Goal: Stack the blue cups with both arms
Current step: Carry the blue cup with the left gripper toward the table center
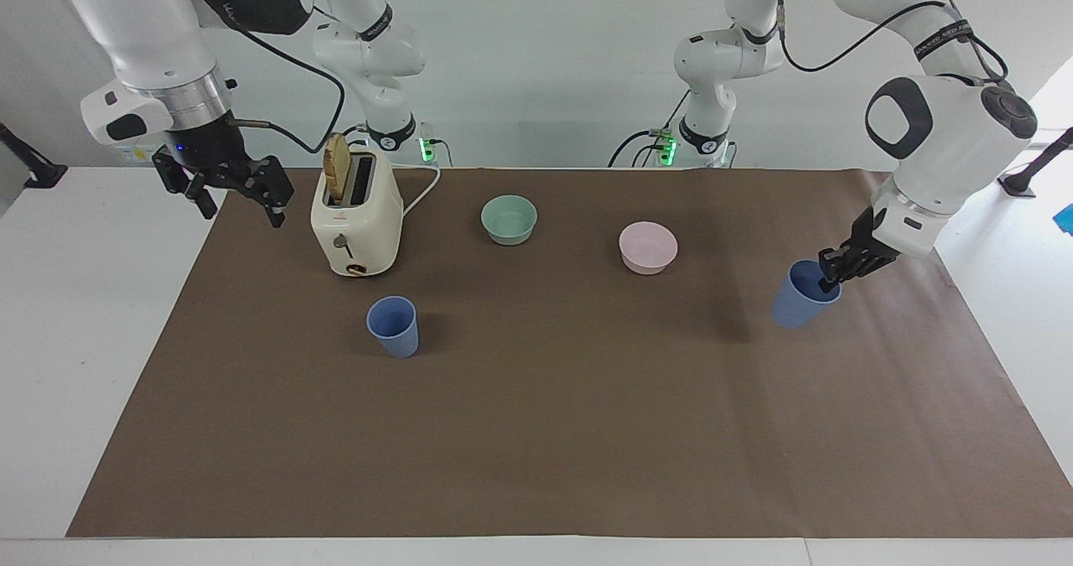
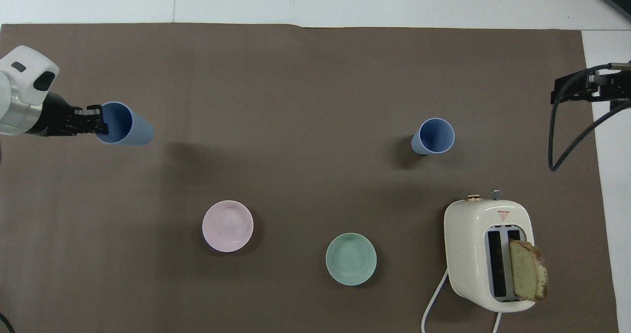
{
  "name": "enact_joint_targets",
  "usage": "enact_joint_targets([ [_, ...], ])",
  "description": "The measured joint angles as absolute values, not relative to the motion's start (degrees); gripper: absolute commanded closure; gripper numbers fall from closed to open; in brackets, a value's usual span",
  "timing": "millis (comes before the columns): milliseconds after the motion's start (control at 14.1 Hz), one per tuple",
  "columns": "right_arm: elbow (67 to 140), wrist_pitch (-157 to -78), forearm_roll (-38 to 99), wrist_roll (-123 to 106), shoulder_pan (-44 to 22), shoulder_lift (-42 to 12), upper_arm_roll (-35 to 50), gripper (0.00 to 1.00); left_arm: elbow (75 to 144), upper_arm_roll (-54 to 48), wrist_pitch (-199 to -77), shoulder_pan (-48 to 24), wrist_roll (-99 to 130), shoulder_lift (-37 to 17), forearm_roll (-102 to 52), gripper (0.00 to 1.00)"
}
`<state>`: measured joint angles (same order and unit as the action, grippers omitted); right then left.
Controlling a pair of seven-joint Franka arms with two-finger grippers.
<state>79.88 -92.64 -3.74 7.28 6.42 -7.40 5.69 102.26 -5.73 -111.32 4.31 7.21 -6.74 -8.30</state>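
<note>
Our left jaws (image 1: 831, 277) pinch one blue cup's (image 1: 800, 299) rim, tilted, lifted off the surface (image 1: 536, 432); such a thin grip may slip. The second blue cup (image 1: 393, 324) stands near our spread, waiting right jaws (image 1: 236, 195), beside the toaster (image 1: 356, 220).

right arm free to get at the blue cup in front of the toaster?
Probably yes. The right claw hangs open beside the toaster, holding nothing, and the blue cup stands upright with bare mat around it. The toaster looks like the only thing to steer around.
</note>
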Motion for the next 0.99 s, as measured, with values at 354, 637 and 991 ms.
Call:
enact_joint_targets([
  [354,79.88,-92.64,-3.74,7.28,6.42,-7.4,5.69,0.0,101.32,-6.03,-110.47,-5.87,20.98,-6.78,-8.28,1.0],
  [637,79.88,-92.64,-3.74,7.28,6.42,-7.4,5.69,0.0,101.3,-6.24,-113.35,-14.89,30.91,-7.37,-8.28,1.0],
  [991,79.88,-92.64,-3.74,7.28,6.42,-7.4,5.69,0.0,101.33,-6.23,-119.77,-21.75,36.44,-12.38,-7.85,1.0],
])
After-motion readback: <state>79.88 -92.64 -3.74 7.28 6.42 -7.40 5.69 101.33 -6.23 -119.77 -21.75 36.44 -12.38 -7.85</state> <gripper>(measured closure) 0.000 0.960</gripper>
